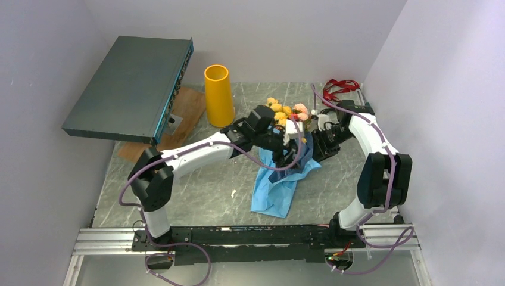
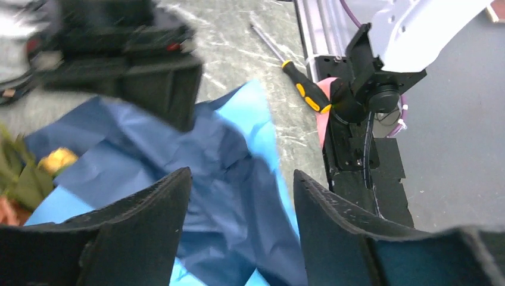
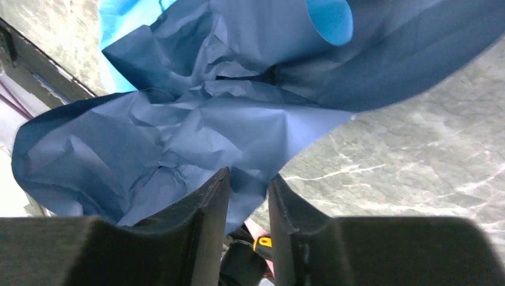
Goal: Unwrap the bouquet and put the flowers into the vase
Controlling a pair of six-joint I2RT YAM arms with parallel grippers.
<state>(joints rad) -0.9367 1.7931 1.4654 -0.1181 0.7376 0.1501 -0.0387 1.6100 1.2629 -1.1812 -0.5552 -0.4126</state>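
Note:
The flowers (image 1: 286, 113), small yellow, pink and peach roses, lie at the table's centre back with their stems toward the loosened blue wrapping paper (image 1: 277, 187). The orange-yellow vase (image 1: 218, 95) stands upright to their left. My left gripper (image 1: 293, 152) hovers over the paper (image 2: 178, 155), open wide (image 2: 240, 173) with nothing between its fingers; a yellow rose (image 2: 58, 159) shows at that view's left edge. My right gripper (image 1: 314, 146) faces it from the right. Its jaws (image 3: 249, 174) stand narrowly apart with a corner of the crumpled paper (image 3: 178, 131) in the gap.
A red ribbon (image 1: 340, 88) lies loose at the back right corner. A dark grey box (image 1: 131, 86) hangs over a wooden board (image 1: 187, 113) at the back left. A black-and-yellow screwdriver (image 2: 304, 89) lies near the right arm's base.

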